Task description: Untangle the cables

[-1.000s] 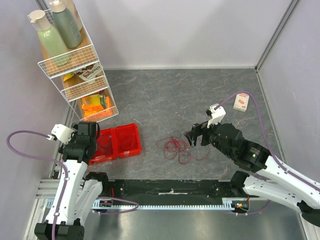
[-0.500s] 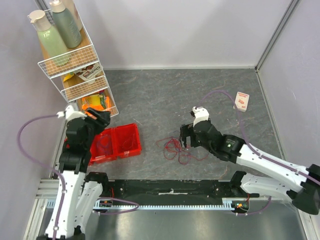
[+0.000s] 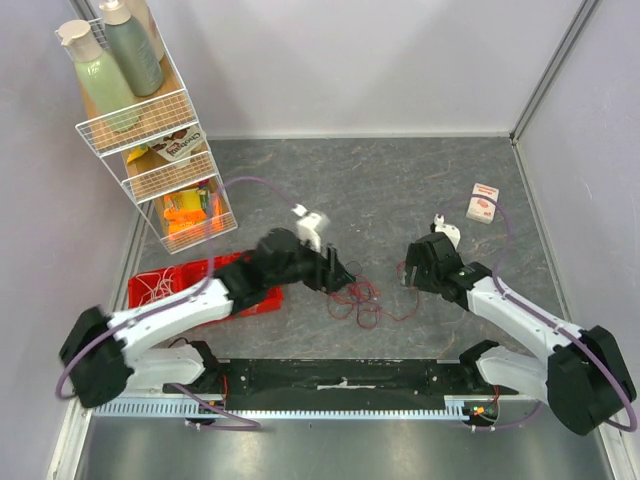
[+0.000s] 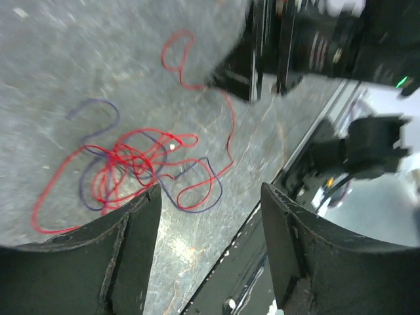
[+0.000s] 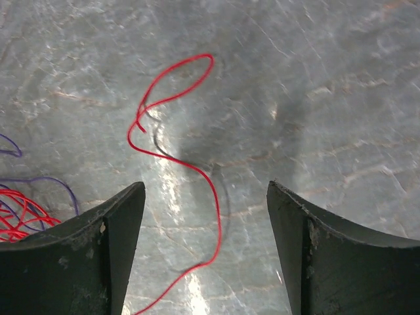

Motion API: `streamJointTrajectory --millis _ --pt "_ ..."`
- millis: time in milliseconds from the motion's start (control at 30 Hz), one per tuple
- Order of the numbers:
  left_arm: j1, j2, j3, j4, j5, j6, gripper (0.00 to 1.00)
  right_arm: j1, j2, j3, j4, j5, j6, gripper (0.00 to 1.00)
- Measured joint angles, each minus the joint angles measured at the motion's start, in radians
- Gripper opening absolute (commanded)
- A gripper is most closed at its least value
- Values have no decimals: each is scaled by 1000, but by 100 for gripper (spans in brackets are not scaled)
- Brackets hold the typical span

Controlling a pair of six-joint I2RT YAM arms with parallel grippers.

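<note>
Top view, left gripper [image 3: 340,278]: is reaching in high above the table with its jaws apart and nothing between them, probably so that it can take the tangle from one side.
Top view, right gripper [image 3: 408,272]: is facing it from the other side, also spread wide and empty; the pairing looks meant for pulling strands in opposite directions.
Top view, cables [image 3: 355,296]: are lying in a loose red and purple knot between the two grippers, just ahead of the left one's tips.
Top view, table [image 3: 330,190]: is showing a grey, marbled, matte top. A red tray [image 3: 160,292] is sitting behind the left gripper, partly under its arm. A wire rack [image 3: 150,130] is standing well behind that, and a small box [image 3: 484,203] is lying beyond the right gripper.
Top view, walls [image 3: 350,60]: are closing the table in on three sides, pale and plain.
Left wrist view, cables [image 4: 131,164]: are spreading ahead and to the left of the open fingers [image 4: 125,262], apart from them; the right gripper [image 4: 266,65] is hanging beyond, blurred.
Right wrist view, red cable [image 5: 177,138]: is snaking alone straight ahead between the spread fingers [image 5: 111,256], so it seems to be the loose strand this gripper is lining up on; the knot is lying off to the left.
</note>
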Motion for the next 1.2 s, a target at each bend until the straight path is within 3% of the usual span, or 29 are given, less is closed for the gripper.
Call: streamJointTrajectory --millis 167,367,467,500,533,567,733,867,1000,1200 --pt "-186 265 32 67 -46 50 65 -14 117 22 111 -55 -24 76" --pt "-251 265 6 156 -74 63 66 -19 269 45 265 -142 -26 64" --pt "-251 228 -24 182 -89 74 66 -19 329 68 323 -151 -35 40" --pt "-251 212 -37 189 -92 80 66 -19 351 73 346 -152 -39 28" --pt "-251 195 -50 196 -95 86 66 -19 362 76 360 -152 -48 9" --pt "-251 179 -61 204 -97 93 66 -19 369 79 369 -156 -57 1" --pt "-251 114 -105 276 -95 121 71 -19 334 106 324 -197 -97 0" --pt "-251 64 -139 390 -77 148 77 -19 85 138 248 -263 -132 0" --pt "-251 32 -145 521 -78 165 83 -20 -201 289 209 -357 -141 0" --pt "-251 48 -107 691 -96 175 86 -20 -296 512 217 -539 -83 0"
